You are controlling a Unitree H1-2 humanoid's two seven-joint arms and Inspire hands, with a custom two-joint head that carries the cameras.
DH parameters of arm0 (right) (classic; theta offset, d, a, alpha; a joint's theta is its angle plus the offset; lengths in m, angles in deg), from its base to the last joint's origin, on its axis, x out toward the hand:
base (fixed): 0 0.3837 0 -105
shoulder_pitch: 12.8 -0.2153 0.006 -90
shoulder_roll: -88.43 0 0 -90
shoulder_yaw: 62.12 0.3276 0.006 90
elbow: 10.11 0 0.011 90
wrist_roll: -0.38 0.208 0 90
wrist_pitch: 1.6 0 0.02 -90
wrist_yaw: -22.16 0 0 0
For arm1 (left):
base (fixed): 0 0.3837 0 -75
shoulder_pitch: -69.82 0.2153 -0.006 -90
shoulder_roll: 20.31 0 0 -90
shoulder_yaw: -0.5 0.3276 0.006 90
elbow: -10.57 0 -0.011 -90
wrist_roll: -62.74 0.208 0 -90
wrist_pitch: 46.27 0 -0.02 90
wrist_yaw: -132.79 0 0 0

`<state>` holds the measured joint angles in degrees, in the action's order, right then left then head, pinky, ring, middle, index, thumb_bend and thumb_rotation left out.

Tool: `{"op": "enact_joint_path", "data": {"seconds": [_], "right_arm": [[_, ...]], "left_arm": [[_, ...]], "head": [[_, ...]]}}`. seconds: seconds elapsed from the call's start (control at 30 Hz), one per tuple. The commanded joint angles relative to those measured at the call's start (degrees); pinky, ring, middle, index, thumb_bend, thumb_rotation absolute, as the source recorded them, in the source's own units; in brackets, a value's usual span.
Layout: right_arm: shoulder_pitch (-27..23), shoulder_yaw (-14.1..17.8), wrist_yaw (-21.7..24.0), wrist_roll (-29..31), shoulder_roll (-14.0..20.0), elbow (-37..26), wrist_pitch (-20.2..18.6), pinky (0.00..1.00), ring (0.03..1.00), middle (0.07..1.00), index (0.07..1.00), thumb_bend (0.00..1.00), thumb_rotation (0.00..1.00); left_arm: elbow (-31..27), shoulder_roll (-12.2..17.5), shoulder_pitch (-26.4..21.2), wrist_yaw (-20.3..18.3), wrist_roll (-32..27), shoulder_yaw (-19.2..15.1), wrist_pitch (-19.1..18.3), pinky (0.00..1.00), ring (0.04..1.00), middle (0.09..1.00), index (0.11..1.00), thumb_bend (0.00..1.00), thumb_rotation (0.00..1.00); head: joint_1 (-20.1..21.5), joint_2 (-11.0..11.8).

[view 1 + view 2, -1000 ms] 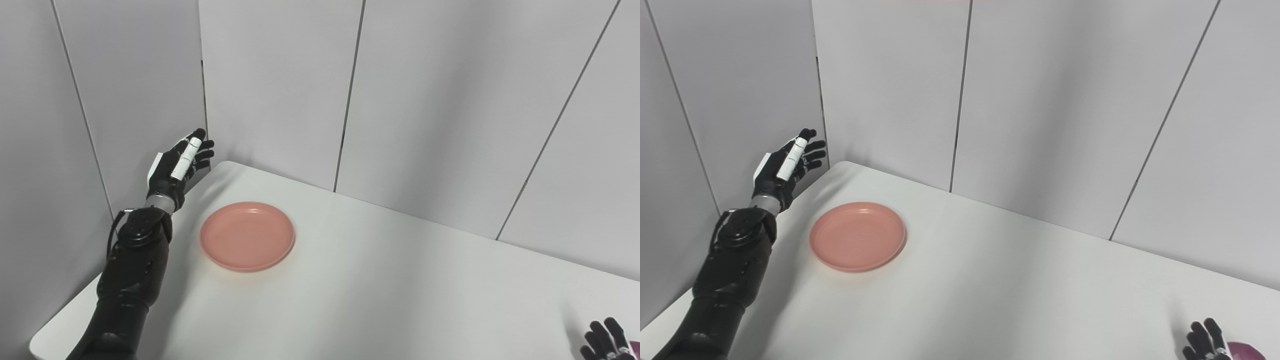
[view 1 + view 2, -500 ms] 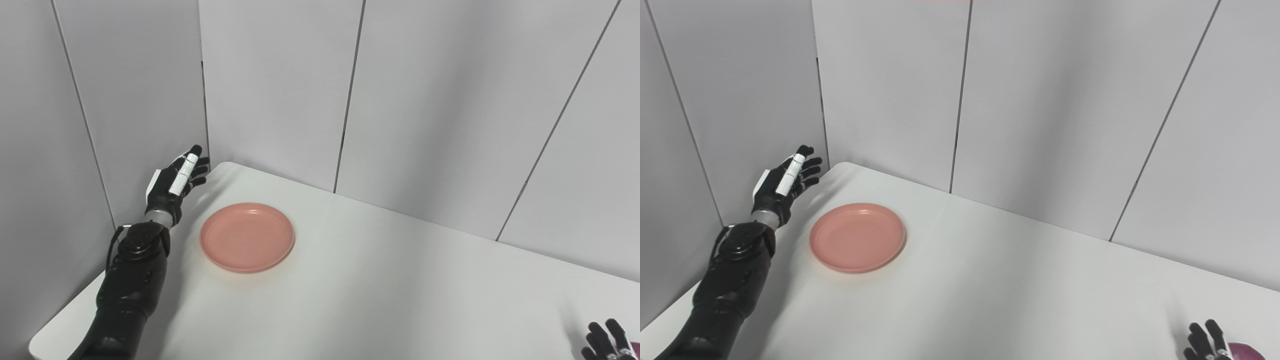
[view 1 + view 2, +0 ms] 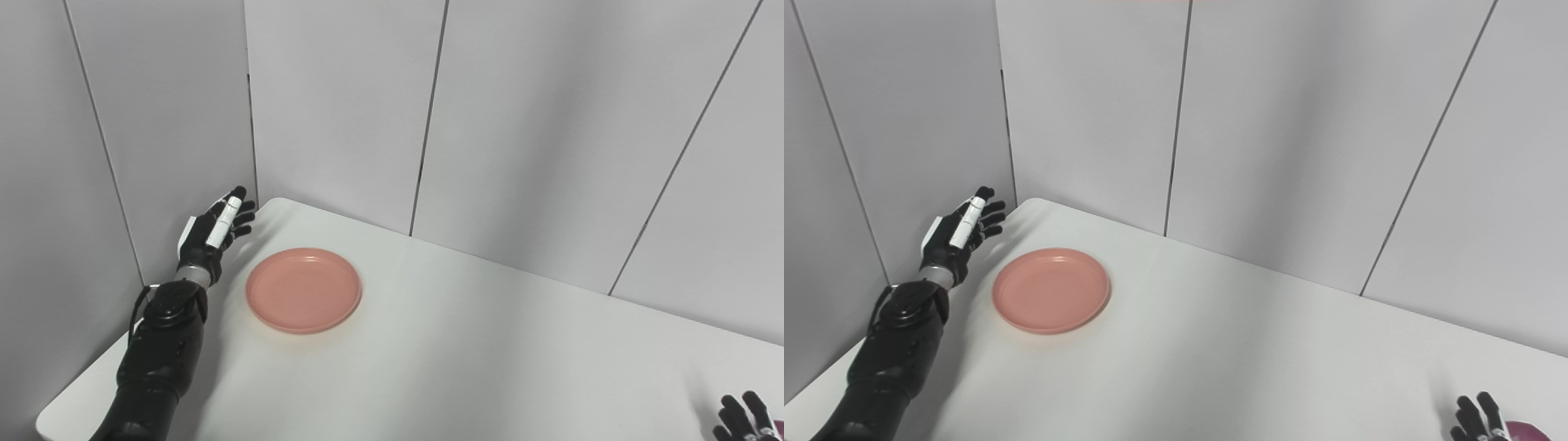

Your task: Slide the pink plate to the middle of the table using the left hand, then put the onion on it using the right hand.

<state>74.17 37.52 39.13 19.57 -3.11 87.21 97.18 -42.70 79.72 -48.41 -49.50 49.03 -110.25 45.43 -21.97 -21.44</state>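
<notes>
The pink plate point(image 3: 303, 289) lies flat on the white table point(image 3: 465, 355), toward its far left corner. My left hand point(image 3: 211, 233) is open with fingers spread, just left of the plate and apart from it, close to the left wall. My right hand point(image 3: 1479, 419) shows only its fingertips at the bottom right edge, fingers apart. A purple onion point(image 3: 1525, 430) peeks in at the bottom edge, just right of that hand.
Grey wall panels point(image 3: 343, 110) close in the table at the back and on the left. The table's left corner edge point(image 3: 55, 416) lies near my left forearm.
My left hand has come down and slightly back along the left wall, toward the table surface beside the plate. The plate and the right hand have not moved.
</notes>
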Motion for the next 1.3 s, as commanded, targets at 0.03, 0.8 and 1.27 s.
{"op": "enact_joint_path", "data": {"seconds": [0.03, 0.8, 1.27], "right_arm": [[8.1, -1.5, -0.1, 0.4, -3.8, 5.5, -1.7, 1.00, 1.000, 0.954, 1.000, 0.75, 1.00], [8.4, -1.5, -0.3, 0.2, -3.5, 4.8, -2.3, 1.00, 1.000, 0.948, 1.000, 0.78, 1.00], [9.1, -1.5, -0.8, 0.4, -3.8, 2.9, -3.4, 1.00, 0.997, 0.942, 1.000, 0.78, 1.00]], "left_arm": [[-2.5, 0.4, -1.6, 0.4, -0.5, -0.2, 0.6, 0.79, 0.819, 0.807, 0.842, 0.88, 0.75], [-3.7, -2.4, 1.0, 0.9, -0.2, 1.2, -1.6, 0.81, 0.828, 0.825, 0.840, 0.81, 0.73], [-4.6, -5.0, 0.9, 1.6, 0.8, 3.6, -2.9, 0.82, 0.824, 0.809, 0.847, 0.84, 0.76]], "head": [[0.0, -0.2], [0.2, -1.3], [0.7, -2.2]]}}
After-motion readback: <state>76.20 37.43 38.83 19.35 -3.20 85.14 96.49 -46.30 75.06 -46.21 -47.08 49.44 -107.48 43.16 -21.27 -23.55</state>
